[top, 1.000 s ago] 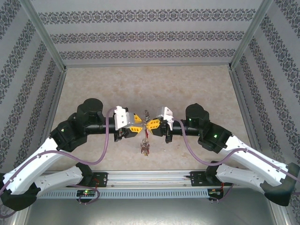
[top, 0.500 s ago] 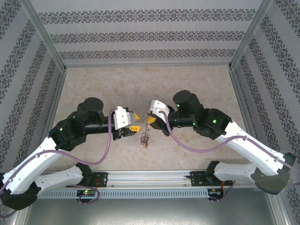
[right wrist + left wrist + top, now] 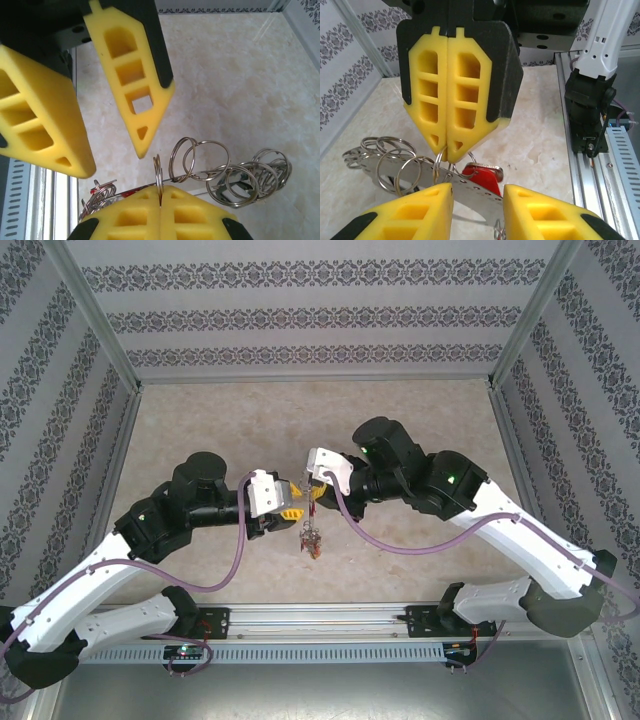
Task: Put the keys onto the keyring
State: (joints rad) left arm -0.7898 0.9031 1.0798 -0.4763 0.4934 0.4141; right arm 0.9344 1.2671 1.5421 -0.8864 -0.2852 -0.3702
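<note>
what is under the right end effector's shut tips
A split ring pinched in the right end effector, with a red tag and a perforated metal strip below. The left end effector covers the strip's near end.

The left gripper (image 3: 478, 188) and right gripper (image 3: 160, 193) are finished in yellow, backed with black; the keyring (image 3: 158, 172) is seen as silver-grey; one tag (image 3: 482, 176) is coloured red; the surface (image 3: 420, 420) is mottled beige; the walls (image 3: 320, 300) are banded with dark floral print.
</note>
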